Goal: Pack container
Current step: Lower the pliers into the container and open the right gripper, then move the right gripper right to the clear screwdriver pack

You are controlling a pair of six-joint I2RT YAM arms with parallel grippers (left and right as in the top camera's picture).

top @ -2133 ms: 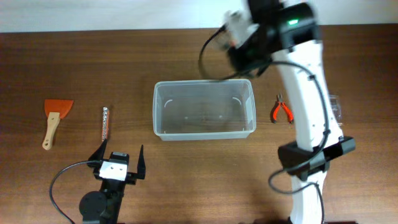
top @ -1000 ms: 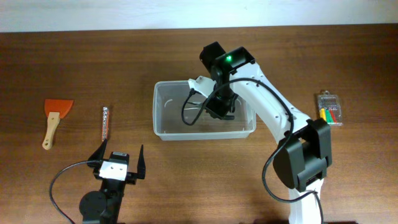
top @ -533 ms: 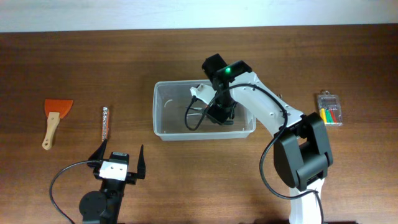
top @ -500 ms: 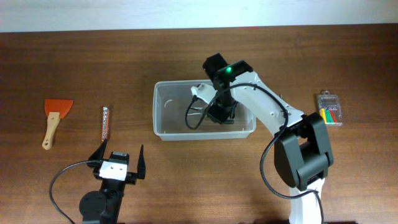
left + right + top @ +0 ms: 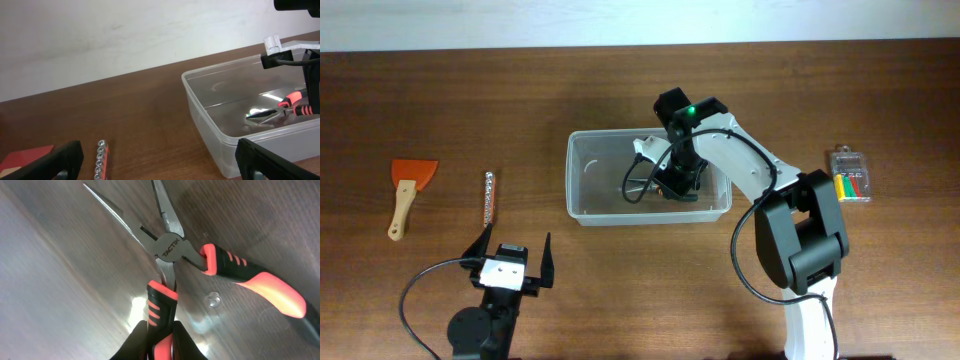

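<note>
The container (image 5: 582,140), a clear rectangular tub, stands at the table's middle. My right gripper (image 5: 676,186) reaches down inside it. In the right wrist view that gripper (image 5: 161,328) is shut on one black-and-orange handle of the pliers (image 5: 169,245). Their jaws are spread and lie against the tub's floor. From the left wrist view the pliers (image 5: 287,102) show over the container's rim. My left gripper (image 5: 510,252) hovers wide open near the front left with nothing in it, and in its own view the tub is off to the right.
An orange scraper (image 5: 408,190) with a wooden handle and a rail of sockets (image 5: 489,198) lie at the left. A small clear case of coloured bits (image 5: 850,177) sits at the right. The socket rail (image 5: 100,160) lies just ahead of the left fingers.
The right arm has carried the pliers from the table's right side into the container and sunk lower toward its floor. The left arm has not moved.
</note>
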